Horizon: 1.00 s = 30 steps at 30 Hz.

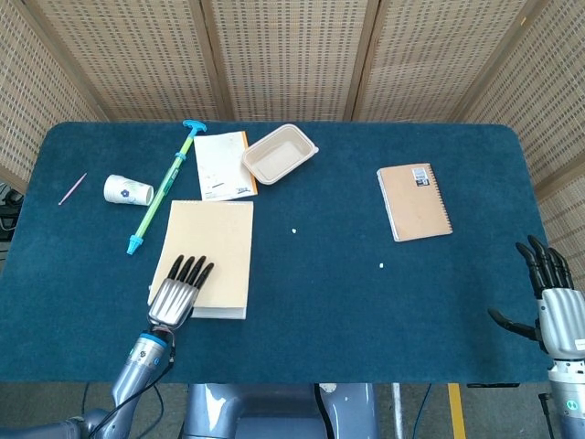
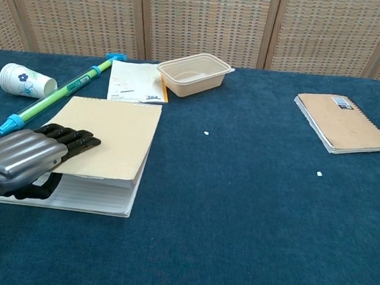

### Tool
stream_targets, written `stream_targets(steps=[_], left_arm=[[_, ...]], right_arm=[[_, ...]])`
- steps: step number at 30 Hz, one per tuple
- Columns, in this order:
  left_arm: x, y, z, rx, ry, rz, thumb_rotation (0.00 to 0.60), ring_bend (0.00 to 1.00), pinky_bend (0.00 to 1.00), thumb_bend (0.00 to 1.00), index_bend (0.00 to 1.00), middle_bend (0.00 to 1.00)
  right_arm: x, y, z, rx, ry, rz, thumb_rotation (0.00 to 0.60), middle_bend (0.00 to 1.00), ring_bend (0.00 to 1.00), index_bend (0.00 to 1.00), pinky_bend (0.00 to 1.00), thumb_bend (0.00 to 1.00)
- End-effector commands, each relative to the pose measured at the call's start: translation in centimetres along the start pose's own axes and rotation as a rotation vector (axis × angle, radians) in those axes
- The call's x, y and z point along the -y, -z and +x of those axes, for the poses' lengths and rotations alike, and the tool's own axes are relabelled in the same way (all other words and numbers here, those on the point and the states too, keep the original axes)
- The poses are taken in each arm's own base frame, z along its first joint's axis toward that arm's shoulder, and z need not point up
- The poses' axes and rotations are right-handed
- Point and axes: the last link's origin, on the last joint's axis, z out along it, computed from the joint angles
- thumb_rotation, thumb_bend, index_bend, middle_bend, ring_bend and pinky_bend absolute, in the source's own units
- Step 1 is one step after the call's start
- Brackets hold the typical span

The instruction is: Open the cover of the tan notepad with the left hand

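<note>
Upper left of head view: paper cup point(image 1: 127, 190) on its side, blue flower print. Thin pink stick point(image 1: 72, 188) further left, apart from cup. Green syringe-like tube point(image 1: 164, 187) w/ blue ends, diagonal, just right of cup. White/orange booklet point(image 1: 222, 168) beside it; beige tray point(image 1: 279, 154) overlapping booklet's right corner. Brown spiral notebook point(image 1: 414, 201) right of centre, closed. Two white crumbs point(image 1: 293, 230) mid-cloth.

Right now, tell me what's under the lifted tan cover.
Under the cover, white lined pages show at the near edge; the left hand grips it. Pages further back are covered.
</note>
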Motion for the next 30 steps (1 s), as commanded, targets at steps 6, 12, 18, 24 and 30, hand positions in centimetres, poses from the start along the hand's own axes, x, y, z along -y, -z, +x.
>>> stream_targets(steps=[6,12,18,24,30], left_arm=[[1.1,-1.1,0.9,0.112,0.082,0.021,0.6,0.0,0.07,0.83,0.01,0.0],[1.9,-0.8,2.0,0.139,0.077,0.026,0.6,0.0,0.07,0.74,0.01,0.0],[2.1,-1.2,2.1,0.133,0.067,0.042,0.6,0.0,0.07,0.71,0.01,0.0],[2.2,-1.9,2.0,0.096,0.033,0.067,0.6,0.0,0.15,0.7,0.08,0.0],[2.3,-3.1,2.4,-0.041,-0.016,0.112,0.6,0.25,0.44,0.74,0.45,0.17]], right_arm=[[0.0,0.0,0.1,-0.001,-0.002,-0.001,0.6,0.0,0.0,0.01,0.0,0.15],[0.0,0.0,0.0,0.001,0.0,0.0,0.6,0.0,0.0,0.01,0.0,0.15],[0.1,0.0,0.0,-0.003,0.001,0.001,0.6,0.0,0.0,0.02,0.0,0.15],[0.0,0.0,0.0,0.0,-0.001,0.0,0.6,0.0,0.0,0.02,0.0,0.15],[0.0,0.0,0.0,-0.001,-0.001,0.002,0.6,0.0,0.0,0.02,0.0,0.15]])
